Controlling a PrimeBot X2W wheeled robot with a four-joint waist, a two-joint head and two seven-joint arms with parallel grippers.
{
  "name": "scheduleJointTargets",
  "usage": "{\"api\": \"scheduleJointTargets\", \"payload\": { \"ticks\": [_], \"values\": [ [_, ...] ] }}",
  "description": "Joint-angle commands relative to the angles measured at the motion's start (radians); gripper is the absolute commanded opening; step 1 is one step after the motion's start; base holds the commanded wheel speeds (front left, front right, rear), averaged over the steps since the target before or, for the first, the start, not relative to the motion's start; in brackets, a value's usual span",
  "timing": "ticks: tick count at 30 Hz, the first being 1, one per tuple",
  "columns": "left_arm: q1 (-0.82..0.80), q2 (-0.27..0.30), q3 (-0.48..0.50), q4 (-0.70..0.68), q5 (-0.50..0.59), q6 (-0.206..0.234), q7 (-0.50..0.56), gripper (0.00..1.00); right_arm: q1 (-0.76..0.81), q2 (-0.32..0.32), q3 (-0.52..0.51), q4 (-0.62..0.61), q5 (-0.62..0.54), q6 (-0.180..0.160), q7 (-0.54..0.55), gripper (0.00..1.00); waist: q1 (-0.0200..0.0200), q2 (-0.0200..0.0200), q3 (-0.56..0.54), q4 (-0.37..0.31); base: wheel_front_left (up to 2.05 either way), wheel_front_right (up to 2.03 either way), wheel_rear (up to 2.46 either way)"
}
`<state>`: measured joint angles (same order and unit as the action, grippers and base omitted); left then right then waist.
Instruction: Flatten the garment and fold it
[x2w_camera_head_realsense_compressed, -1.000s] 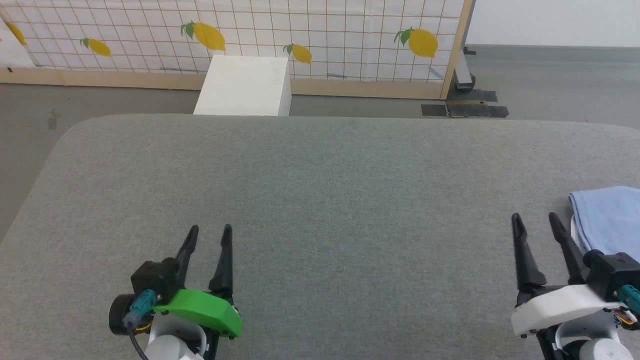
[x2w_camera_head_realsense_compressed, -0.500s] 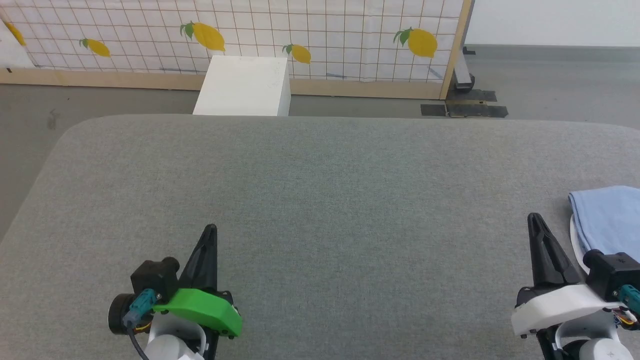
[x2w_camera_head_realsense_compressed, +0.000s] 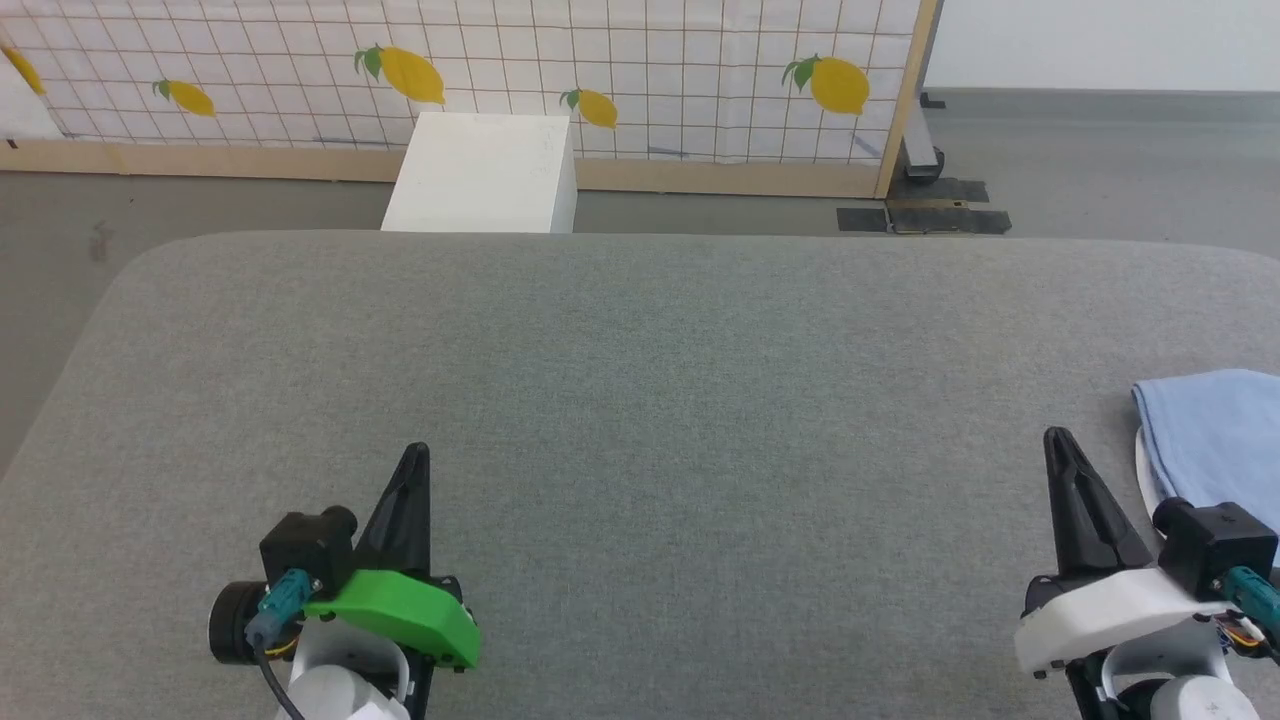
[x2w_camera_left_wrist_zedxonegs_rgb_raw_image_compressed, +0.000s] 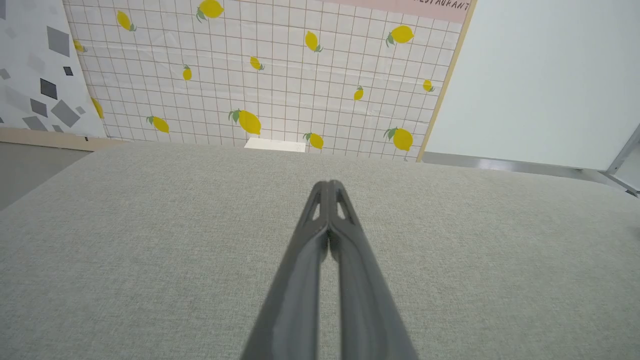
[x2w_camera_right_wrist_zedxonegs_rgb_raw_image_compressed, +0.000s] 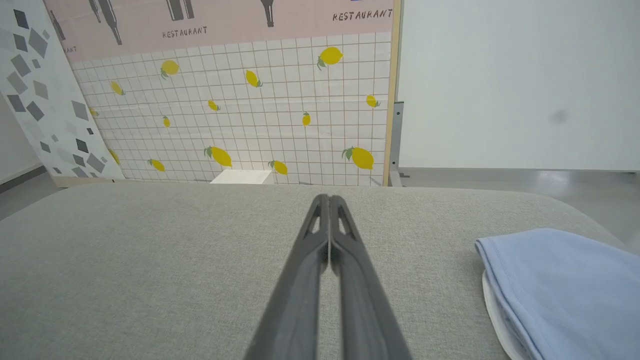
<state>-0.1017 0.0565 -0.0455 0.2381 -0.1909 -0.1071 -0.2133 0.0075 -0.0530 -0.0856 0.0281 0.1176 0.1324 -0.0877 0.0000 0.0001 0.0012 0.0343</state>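
Both pairs of jaws clenched, empty! The soft light-blue T-shirt (x2w_camera_head_realsense_compressed: 1215, 440) lies on the grey fabric table (x2w_camera_head_realsense_compressed: 640, 350), two o'clock of the right gripper (x2w_camera_head_realsense_compressed: 1058, 447) (the nearer one); left gripper (x2w_camera_head_realsense_compressed: 415, 458) well apart.

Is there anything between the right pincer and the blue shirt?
Nothing visible does. The shut right pincer is to the left of the garment, with bare grey padded surface between them.

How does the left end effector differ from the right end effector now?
The left end effector has a green cover; the right end effector has a white cover. The right end effector lies beside the light blue garment; the left end effector is far from it. Both are shut and hold nothing.
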Motion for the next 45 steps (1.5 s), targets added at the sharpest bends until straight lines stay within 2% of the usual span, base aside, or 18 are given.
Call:
{"api": "scheduleJointTargets", "payload": {
  "ticks": [1,45],
  "values": [
    [0.015,-0.001,0.003,-0.011,0.019,0.009,0.005,0.0,-0.001,0.001,0.005,-0.004,-0.011,0.0,0.006,0.0,0.0,-0.0001,0.0,0.0,0.0,0.0,0.0],
    [0.056,-0.004,0.023,-0.117,0.099,0.055,0.103,0.0,-0.004,0.002,0.043,-0.015,-0.061,-0.001,0.044,0.0,0.0,-0.0001,-0.001,-0.016,0.0,0.0,0.0]
  ]
}}
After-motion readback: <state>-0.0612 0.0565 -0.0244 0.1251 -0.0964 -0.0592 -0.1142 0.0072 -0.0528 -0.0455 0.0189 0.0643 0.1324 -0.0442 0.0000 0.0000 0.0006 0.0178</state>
